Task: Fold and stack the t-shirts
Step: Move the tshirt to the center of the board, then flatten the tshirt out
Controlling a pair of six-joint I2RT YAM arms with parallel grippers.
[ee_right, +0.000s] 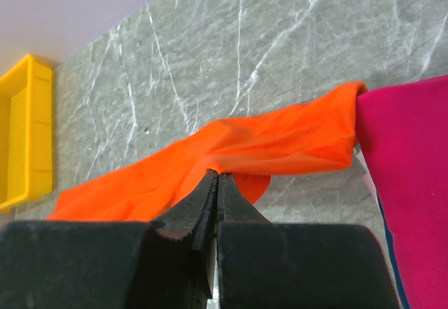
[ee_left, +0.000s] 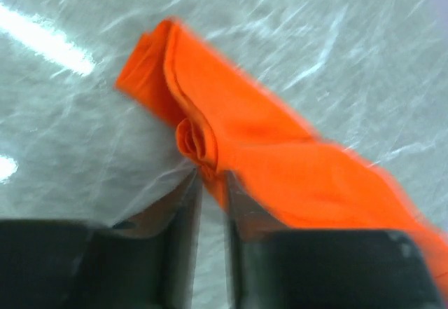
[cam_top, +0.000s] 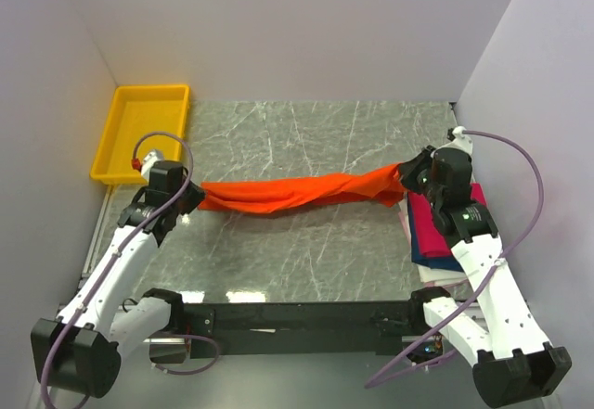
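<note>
orange t-shirt roped 9-to-3 across table. right gripper pinched on its 3 o'clock end. left gripper jaws slightly apart at hem, hold unclear. risk: hem slips free, cloth bunches.

white arms, black joints, purple cables
</note>
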